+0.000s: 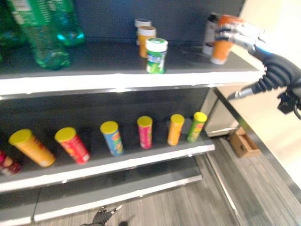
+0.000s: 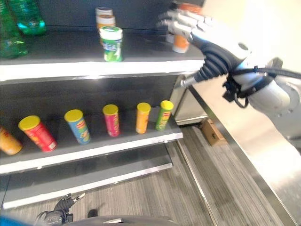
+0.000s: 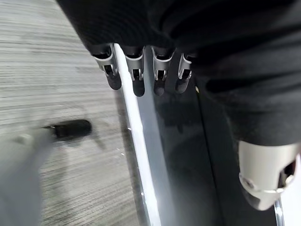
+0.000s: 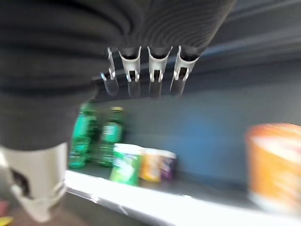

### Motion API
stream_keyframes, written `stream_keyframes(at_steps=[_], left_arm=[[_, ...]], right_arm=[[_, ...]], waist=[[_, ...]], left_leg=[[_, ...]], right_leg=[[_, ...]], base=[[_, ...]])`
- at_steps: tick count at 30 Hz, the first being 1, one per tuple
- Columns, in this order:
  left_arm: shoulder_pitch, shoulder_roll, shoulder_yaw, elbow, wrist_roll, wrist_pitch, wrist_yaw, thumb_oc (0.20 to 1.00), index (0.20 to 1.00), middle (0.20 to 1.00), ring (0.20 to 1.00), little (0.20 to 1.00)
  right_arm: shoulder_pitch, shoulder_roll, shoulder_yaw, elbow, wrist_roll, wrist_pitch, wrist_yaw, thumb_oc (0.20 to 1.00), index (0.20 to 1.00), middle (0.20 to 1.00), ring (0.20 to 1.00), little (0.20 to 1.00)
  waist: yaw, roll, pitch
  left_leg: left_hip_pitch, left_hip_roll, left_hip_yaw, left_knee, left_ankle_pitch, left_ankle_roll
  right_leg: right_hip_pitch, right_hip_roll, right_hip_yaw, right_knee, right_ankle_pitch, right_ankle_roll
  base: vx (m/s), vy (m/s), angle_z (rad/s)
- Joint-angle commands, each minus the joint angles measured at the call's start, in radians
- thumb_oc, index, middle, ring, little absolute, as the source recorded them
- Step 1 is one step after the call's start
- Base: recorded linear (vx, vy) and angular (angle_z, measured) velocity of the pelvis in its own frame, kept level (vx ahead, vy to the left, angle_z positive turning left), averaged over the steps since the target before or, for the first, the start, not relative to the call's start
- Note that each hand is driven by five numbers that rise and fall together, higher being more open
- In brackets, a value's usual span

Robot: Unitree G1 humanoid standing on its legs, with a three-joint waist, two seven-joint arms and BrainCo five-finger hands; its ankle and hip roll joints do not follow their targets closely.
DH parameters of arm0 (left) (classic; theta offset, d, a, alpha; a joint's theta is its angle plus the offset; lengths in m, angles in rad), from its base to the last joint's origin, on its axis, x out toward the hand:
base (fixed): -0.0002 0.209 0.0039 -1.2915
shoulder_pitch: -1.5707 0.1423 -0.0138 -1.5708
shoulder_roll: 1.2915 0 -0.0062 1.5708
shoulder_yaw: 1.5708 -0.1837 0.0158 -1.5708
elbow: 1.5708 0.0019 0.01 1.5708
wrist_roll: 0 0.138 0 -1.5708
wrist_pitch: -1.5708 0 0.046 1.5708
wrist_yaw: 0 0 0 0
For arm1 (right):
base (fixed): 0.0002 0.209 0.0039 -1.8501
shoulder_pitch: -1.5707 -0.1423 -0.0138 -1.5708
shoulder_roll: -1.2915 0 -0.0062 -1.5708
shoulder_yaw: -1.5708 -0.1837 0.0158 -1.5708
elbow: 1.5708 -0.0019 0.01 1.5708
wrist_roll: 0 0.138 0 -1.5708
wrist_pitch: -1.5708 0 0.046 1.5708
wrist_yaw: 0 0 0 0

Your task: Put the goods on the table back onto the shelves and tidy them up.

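- At the upper right of the left eye view, the right hand [image 1: 237,33] is in front of an orange canister [image 1: 222,51], apart from it, standing at the right end of the upper shelf [image 1: 117,81]. The fingers do not curl round it. A green canister [image 1: 156,55] stands near the shelf's front edge, green bottles [image 1: 44,33] at upper left. On the lower shelf [image 1: 108,165], a row of yellow-lidded tubes [image 1: 145,132] leans.
- In the right eye view, the same hand [image 2: 181,21] appears at top centre, the orange canister [image 2: 180,43] just below it.
- In the left wrist view, the left hand [image 3: 141,70] hangs with fingers straight, holding nothing, above grey floor [image 3: 51,84].
- In the right wrist view, the fingers [image 4: 155,75] point straight out, with the orange canister [image 4: 275,165] at right, apart from them.
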Motion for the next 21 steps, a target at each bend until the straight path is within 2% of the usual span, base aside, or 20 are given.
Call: stream_keyframes(at_steps=[1,5,9,11,15,16,17,18,19,21], left_arm=[[-0.075,0.035,-0.015,0.011,0.045,-0.031,-0.008,1.0,1.0,1.0,1.0,1.0],[-0.07,0.021,-0.027,0.014,0.061,-0.037,-0.024,1.0,1.0,1.0,1.0,1.0],[-0.078,0.011,-0.039,0.01,0.074,-0.04,-0.034,1.0,1.0,1.0,1.0,1.0],[-0.086,0.009,-0.044,0.006,0.081,-0.041,-0.038,1.0,1.0,1.0,1.0,1.0],[-0.084,0.008,-0.046,0.002,0.09,-0.04,-0.048,1.0,1.0,1.0,1.0,1.0],[-0.079,0.004,-0.05,-0.01,0.097,-0.039,-0.057,1.0,1.0,1.0,1.0,1.0],[-0.082,0.002,-0.057,-0.02,0.104,-0.035,-0.061,1.0,1.0,1.0,1.0,1.0],[-0.049,0.005,-0.09,-0.064,0.126,-0.031,-0.101,1.0,1.0,1.0,1.0,1.0],[-0.041,0.007,-0.102,-0.076,0.133,-0.03,-0.104,1.0,1.0,1.0,1.0,1.0],[-0.031,0.004,-0.127,-0.081,0.134,-0.029,-0.107,1.0,1.0,1.0,1.0,1.0]], right_arm=[[-0.088,0.003,0.009,0.049,0.153,-0.013,0.046,1.0,1.0,1.0,1.0,1.0],[0.065,0.057,-0.06,0.013,0.202,-0.015,0.099,1.0,1.0,1.0,1.0,1.0],[0.158,0.096,-0.043,-0.018,0.274,-0.009,0.171,1.0,1.0,1.0,1.0,1.0],[0.232,0.146,-0.019,-0.04,0.369,0.011,0.241,1.0,1.0,1.0,1.0,1.0],[0.351,0.21,0.02,-0.009,0.442,0.058,0.318,1.0,1.0,1.0,1.0,1.0],[0.411,0.255,0.063,0.029,0.462,0.09,0.361,1.0,1.0,1.0,1.0,1.0],[0.483,0.342,0.087,0.117,0.486,0.138,0.391,1.0,1.0,1.0,1.0,1.0],[0.562,0.483,0.136,0.343,0.438,0.182,0.414,1.0,1.0,1.0,1.0,1.0],[0.57,0.53,0.149,0.411,0.418,0.192,0.412,1.0,1.0,1.0,1.0,1.0],[0.542,0.719,0.157,0.765,0.342,0.183,0.316,1.0,1.0,1.0,1.0,1.0]], waist=[[0.042,-0.014,0.03],[0.023,-0.012,0.031],[0.002,-0.014,0.037],[0.004,-0.019,0.042],[0.017,-0.017,0.049],[0.025,-0.014,0.053],[0.03,-0.006,0.061],[0.044,0.008,0.069],[0.048,0.013,0.071],[0.058,0.023,0.076]], left_leg=[[0.165,0.011,0.066,0.011,-0.208,0.011],[0.172,0.001,0.087,0.011,-0.212,0.02],[0.177,-0.011,0.103,0.011,-0.216,0.029],[0.171,-0.015,0.096,0.011,-0.214,0.03],[0.161,-0.019,0.078,0.011,-0.21,0.03],[0.156,-0.02,0.07,0.012,-0.207,0.029],[0.147,-0.023,0.06,0.014,-0.204,0.029],[0.141,-0.029,0.045,0.016,-0.204,0.028],[0.139,-0.032,0.041,0.017,-0.204,0.029],[0.142,-0.033,0.031,0.02,-0.207,0.032]], right_leg=[[-0.091,-0.005,-0.026,0.03,0.049,-0.01],[-0.109,-0.011,0.0,0.032,0.063,-0.003],[-0.124,-0.02,0.02,0.031,0.077,0.006],[-0.121,-0.027,0.012,0.032,0.077,0.007],[-0.112,-0.034,-0.011,0.03,0.073,0.006],[-0.107,-0.037,-0.021,0.03,0.07,0.005],[-0.104,-0.04,-0.032,0.031,0.066,0.004],[-0.089,-0.048,-0.052,0.031,0.056,0.004],[-0.087,-0.049,-0.057,0.033,0.053,0.005],[-0.075,-0.052,-0.069,0.034,0.052,0.004]], base=[[-0.02,0.071,-0.4],[-0.02,0.064,-0.28],[-0.04,0.063,-0.16],[-0.05,0.032,-0.06],[-0.02,0.004,0.08],[-0.04,0.008,0.28],[-0.04,0.015,0.42],[-0.03,0.02,0.53],[-0.01,0.017,0.46],[0.0,-0.003,0.24]])
